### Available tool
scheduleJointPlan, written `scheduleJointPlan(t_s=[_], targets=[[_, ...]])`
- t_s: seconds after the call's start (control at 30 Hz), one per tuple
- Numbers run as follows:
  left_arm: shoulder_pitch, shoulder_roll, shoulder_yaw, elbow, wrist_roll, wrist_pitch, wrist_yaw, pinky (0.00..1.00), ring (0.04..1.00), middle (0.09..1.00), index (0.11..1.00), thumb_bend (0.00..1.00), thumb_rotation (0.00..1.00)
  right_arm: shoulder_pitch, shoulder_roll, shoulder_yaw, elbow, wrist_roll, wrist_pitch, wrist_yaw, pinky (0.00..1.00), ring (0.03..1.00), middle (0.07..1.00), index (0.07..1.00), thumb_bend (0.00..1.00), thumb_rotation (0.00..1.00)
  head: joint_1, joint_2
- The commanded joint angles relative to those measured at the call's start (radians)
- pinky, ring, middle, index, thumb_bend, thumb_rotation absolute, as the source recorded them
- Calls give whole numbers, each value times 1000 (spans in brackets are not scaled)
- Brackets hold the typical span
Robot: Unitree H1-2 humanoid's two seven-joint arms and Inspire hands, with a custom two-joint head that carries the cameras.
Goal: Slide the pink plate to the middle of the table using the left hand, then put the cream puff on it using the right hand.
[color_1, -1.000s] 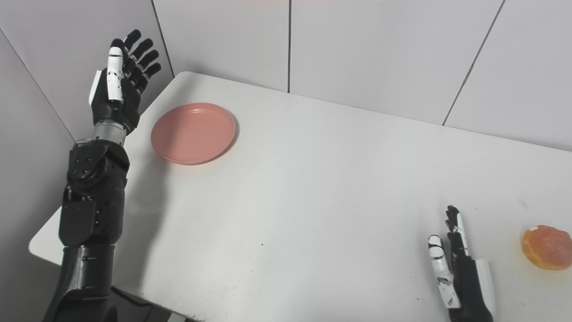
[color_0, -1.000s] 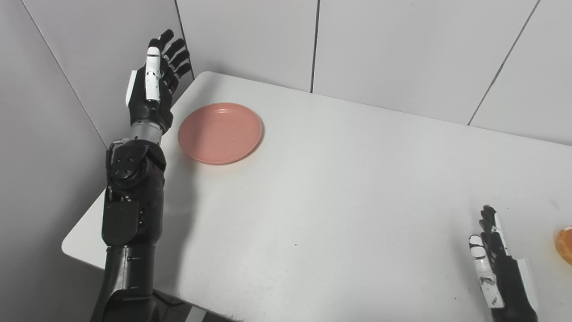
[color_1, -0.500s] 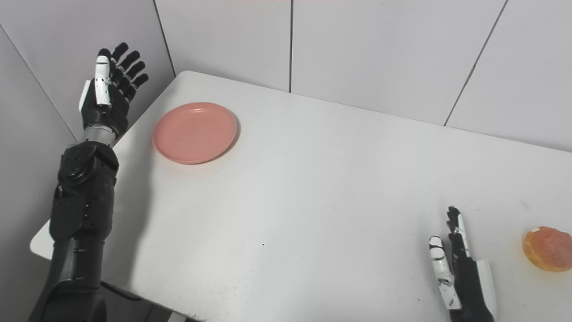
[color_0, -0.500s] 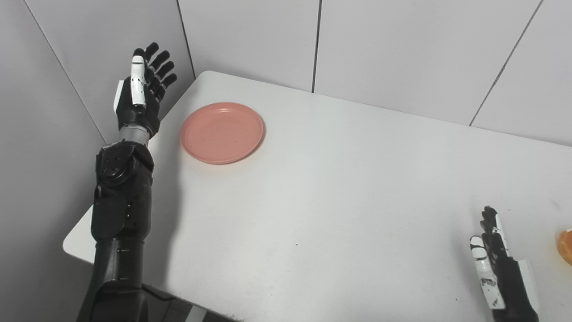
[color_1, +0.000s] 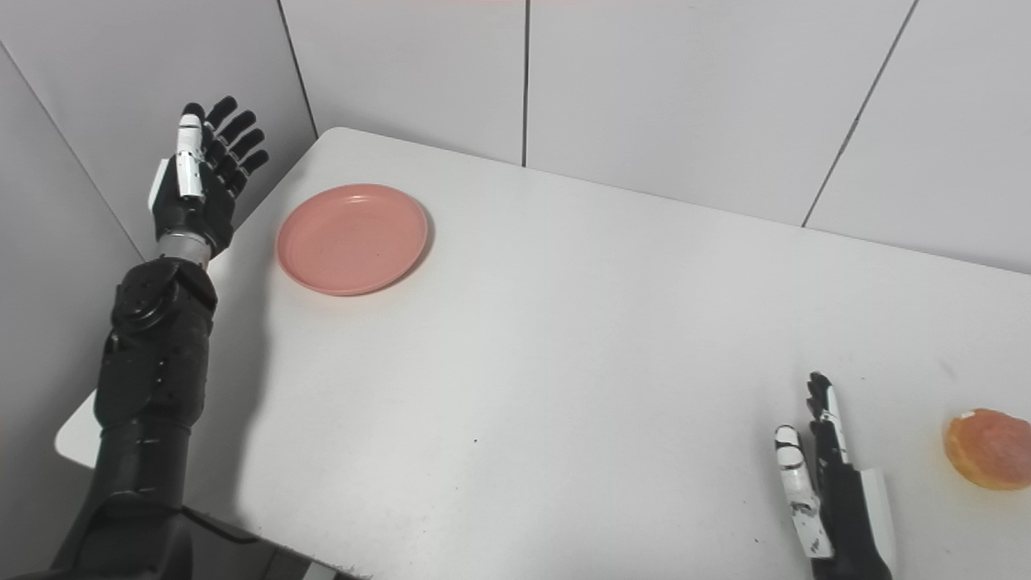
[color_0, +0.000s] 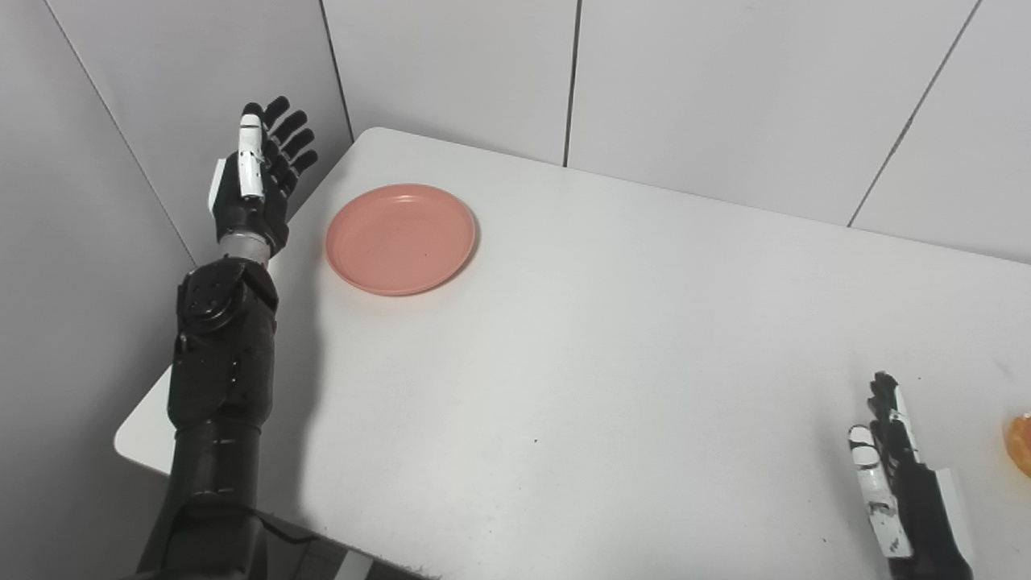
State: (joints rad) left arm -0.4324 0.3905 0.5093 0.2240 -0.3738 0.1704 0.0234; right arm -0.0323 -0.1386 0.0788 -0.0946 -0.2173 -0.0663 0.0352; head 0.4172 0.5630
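Note:
A pink plate (color_0: pixel 400 238) lies empty on the far left part of the white table (color_0: pixel 612 338). My left hand (color_0: pixel 256 181) is open, fingers spread, raised at the table's left edge, a little to the left of the plate and apart from it. An orange-brown cream puff (color_1: pixel 989 449) lies near the right edge of the table. My right hand (color_1: pixel 830 495) is open and flat at the front right, to the left of the cream puff and not touching it.
Grey wall panels (color_0: pixel 685 89) stand close behind the table and along its left side (color_0: pixel 80 161), right beside my raised left hand. The table's front left corner (color_0: pixel 133 435) is rounded.
My left hand drew back to the left, away from the plate, then lowered slightly. The plate, the cream puff and my right hand stay put.

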Motion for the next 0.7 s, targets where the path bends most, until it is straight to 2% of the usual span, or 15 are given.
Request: scheduleJointPlan(t_s=[0.0,0.27,0.5,0.67], targets=[[-38,34,0,-5,2,-41,0,863,865,865,861,398,1000,21,-8,-3,-18,-7,13,2,1000,1000,1000,1000,56,1000,-2,2],[-45,30,-6,85,1,-73,-14,885,878,872,864,384,1000,24,-2,-6,-33,-8,32,2,1000,998,1000,1000,57,1000,-3,7],[-58,29,-1,184,0,-154,-24,848,873,860,852,383,1000,24,-7,-4,-31,-12,23,2,1000,999,1000,1000,47,1000,-2,10],[-67,33,-4,236,-10,-175,-35,858,872,865,857,392,1000,25,-5,-4,-39,-7,34,6,1000,1000,1000,1000,51,1000,-2,14]])
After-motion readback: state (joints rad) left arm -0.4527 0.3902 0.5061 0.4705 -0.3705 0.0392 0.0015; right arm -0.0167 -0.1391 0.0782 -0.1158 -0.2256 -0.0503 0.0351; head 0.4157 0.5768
